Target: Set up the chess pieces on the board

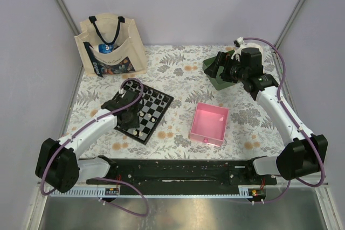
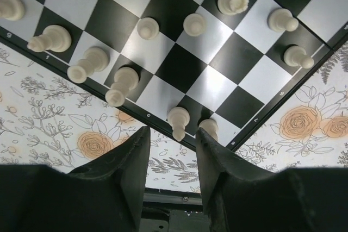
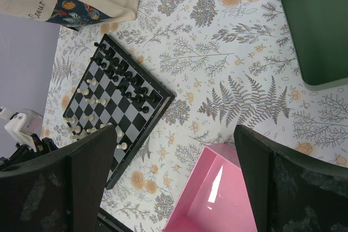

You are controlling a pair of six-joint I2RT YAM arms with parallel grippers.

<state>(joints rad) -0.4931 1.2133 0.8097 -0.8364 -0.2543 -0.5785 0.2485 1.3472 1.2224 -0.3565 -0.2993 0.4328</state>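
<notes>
The checkered board (image 1: 146,109) lies left of centre, turned at an angle. Black chessmen (image 1: 156,97) stand along its far side and cream-white chessmen (image 1: 138,125) along its near side. My left gripper (image 1: 129,118) hovers over the board's near edge, open and empty. In the left wrist view the left gripper (image 2: 171,134) points at the board's (image 2: 217,63) border. A white piece (image 2: 178,121) stands just beyond the fingertips, and another (image 2: 209,127) is partly hidden. My right gripper (image 1: 221,68) is wide open and empty, high over the green tray; it also shows in the right wrist view (image 3: 175,134).
A pink square tray (image 1: 209,124) sits right of the board and shows below my right gripper (image 3: 217,199). A green tray (image 1: 214,79) stands at the back right (image 3: 315,25). A cream tote bag (image 1: 110,47) stands at the back left.
</notes>
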